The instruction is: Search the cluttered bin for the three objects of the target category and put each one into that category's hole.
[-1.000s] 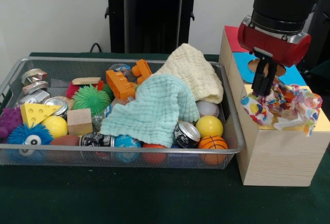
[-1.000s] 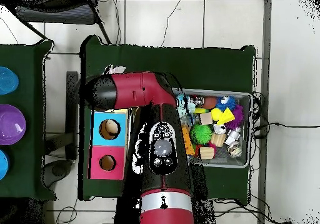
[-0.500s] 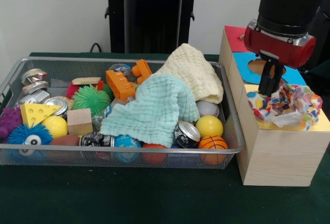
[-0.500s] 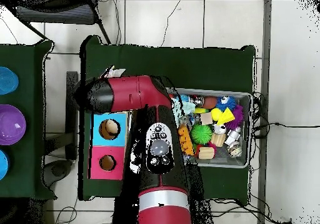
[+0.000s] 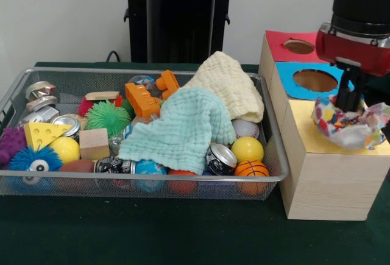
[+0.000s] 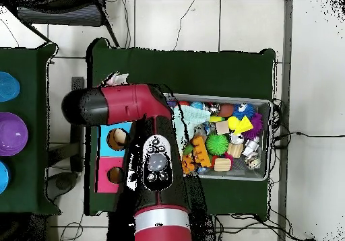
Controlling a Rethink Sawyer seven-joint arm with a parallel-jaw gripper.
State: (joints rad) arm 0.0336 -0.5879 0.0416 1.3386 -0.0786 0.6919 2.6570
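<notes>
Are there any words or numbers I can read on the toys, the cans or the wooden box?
None can be read.
Crushed cans in the wire basket: dark print, too blurred to read.
Arm's control panel in the overhead view: marks too small to read.
Wooden box and spotted wrapper: no words.

No lettering, label, brand or number could be read in either view. The cans in the wire basket bore printing, but it was too small and blurred to make out.
</notes>
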